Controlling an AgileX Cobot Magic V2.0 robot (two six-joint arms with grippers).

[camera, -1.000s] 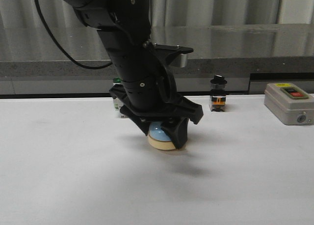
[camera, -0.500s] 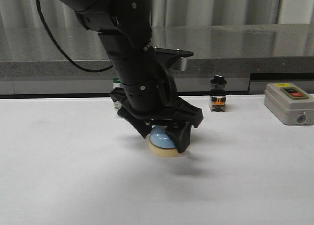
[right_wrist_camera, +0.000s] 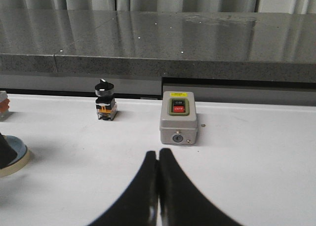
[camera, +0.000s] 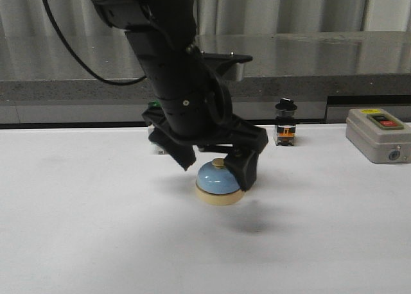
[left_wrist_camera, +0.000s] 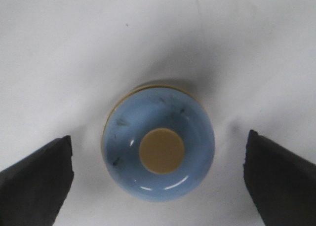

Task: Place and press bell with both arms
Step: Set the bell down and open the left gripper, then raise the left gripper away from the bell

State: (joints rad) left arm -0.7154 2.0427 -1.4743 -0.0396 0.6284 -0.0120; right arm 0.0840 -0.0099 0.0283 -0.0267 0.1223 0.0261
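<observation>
The right side of the bell [camera: 219,178] is hidden behind the left gripper [camera: 215,159], and a small white push-button [camera: 154,140] behind the bell is mostly covered by the arm. The bell is seen upright on the white table [camera: 77,230], knob upward, between the left gripper's spread fingers [left_wrist_camera: 34,179], which are clear of it. The right gripper [right_wrist_camera: 158,174] is seen pressed together, empty, well right of the bell, facing a grey switch box [right_wrist_camera: 178,117].

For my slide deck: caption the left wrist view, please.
Open left gripper poised above the blue bell resting on the white table.
</observation>
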